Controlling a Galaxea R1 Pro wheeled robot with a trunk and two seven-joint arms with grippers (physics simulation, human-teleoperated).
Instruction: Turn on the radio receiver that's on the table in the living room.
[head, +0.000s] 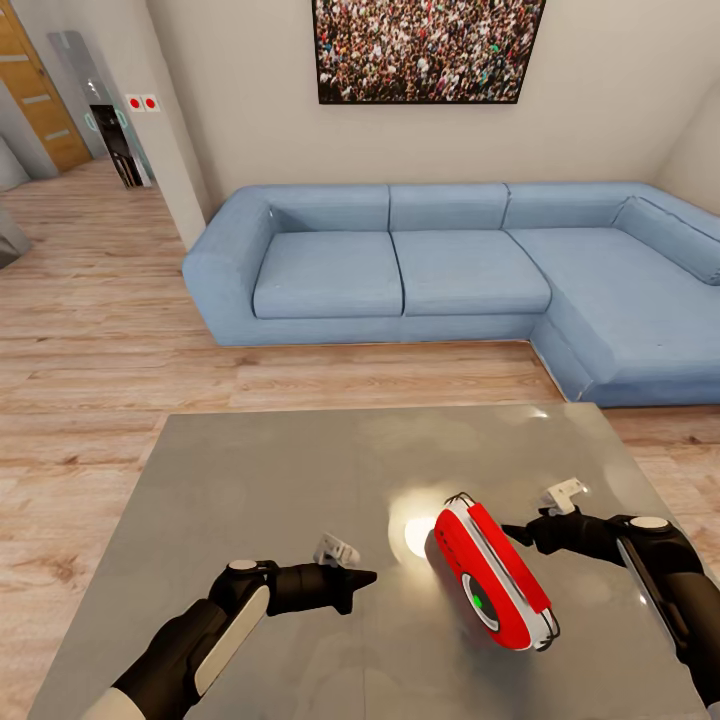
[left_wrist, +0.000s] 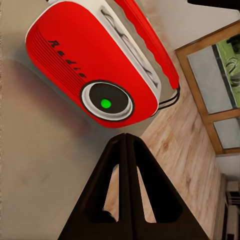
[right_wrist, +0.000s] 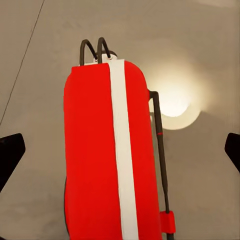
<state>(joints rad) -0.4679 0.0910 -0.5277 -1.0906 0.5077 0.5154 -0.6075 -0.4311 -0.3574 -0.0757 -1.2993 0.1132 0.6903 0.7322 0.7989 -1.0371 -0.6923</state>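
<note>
The radio receiver (head: 492, 575) is seen on the glossy grey table (head: 250, 480), tilted, with its round dial (head: 480, 601) turned toward the left arm; a green spot is shown at the dial's centre; a bright lamp reflection (head: 418, 535) is cast on the tabletop just beside it. The left gripper (head: 365, 578) is held a little apart from the radio's face, its fingers (left_wrist: 125, 190) pressed together into a single point aimed at the dial; no contact is seen. The right gripper (head: 512, 534) is placed at the radio's other side; its jaws are spread wide, and the red body with its white band (right_wrist: 122, 150) is framed between the fingertips (right_wrist: 10, 155) without being touched. A blue sofa (head: 460, 270) is seen beyond the table.
</note>
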